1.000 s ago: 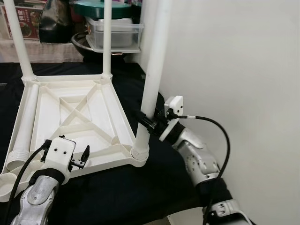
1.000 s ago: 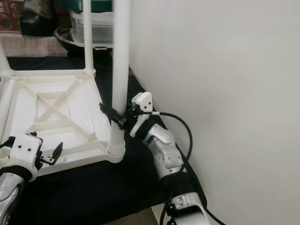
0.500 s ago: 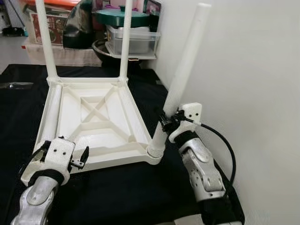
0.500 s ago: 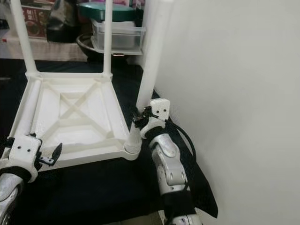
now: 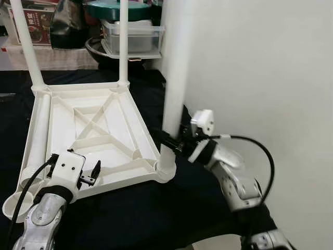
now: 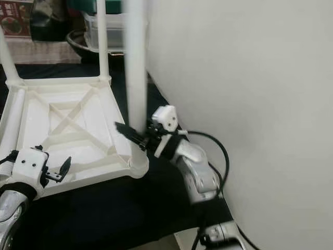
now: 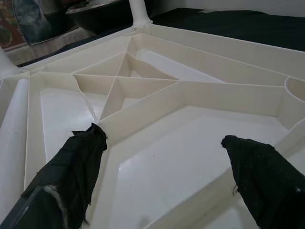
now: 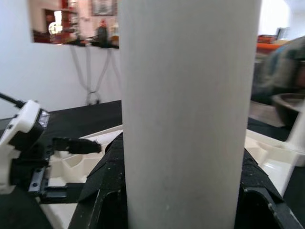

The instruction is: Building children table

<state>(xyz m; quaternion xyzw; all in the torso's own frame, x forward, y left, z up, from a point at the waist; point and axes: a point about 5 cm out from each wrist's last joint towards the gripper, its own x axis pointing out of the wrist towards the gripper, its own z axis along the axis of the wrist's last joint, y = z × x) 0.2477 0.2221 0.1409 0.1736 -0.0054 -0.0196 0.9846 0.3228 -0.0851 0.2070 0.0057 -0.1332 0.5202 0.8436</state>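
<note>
Left eye view: white plastic table top [image 5: 93, 130] upside down on black cloth [image 5: 135, 219], ribbed underside up. Two legs [image 5: 124, 39] already standing in far corner sockets, one more leg [image 5: 37, 133] lying loose along left edge of the frame. Near-left socket [image 5: 14, 204] still empty.

Right claw [image 5: 169, 141] clamped on near-right leg [image 5: 174, 78], low down, just above its corner socket [image 5: 165, 171]; black fingers [image 8: 102, 186] wrapped either side of the tube per right wrist view. Leg approx upright, foot in or at socket; seating depth not clear from here. White wall [image 5: 260, 78] very close on right side.

Left claw [image 5: 88, 174] spread wide, holding nothing, hovering at near edge of top; fingertips [image 7: 78, 157] over ribbed panel in left wrist view, touching or not: cannot tell.

Step in hand, by judgement: seating this leg. To do well:
- Keep leg vertical, in line w/ socket axis; any tilt likely to jam.
- Push straight down, maybe slight twist, till fully home.
- Bring left claw down on frame edge to stop top sliding on cloth.
- Mind wall clearance for right elbow & cable [image 5: 250, 140].
- Low grip gives good push but weak tilt control, so go slow.

Afterwards, loose leg to empty socket.
</note>
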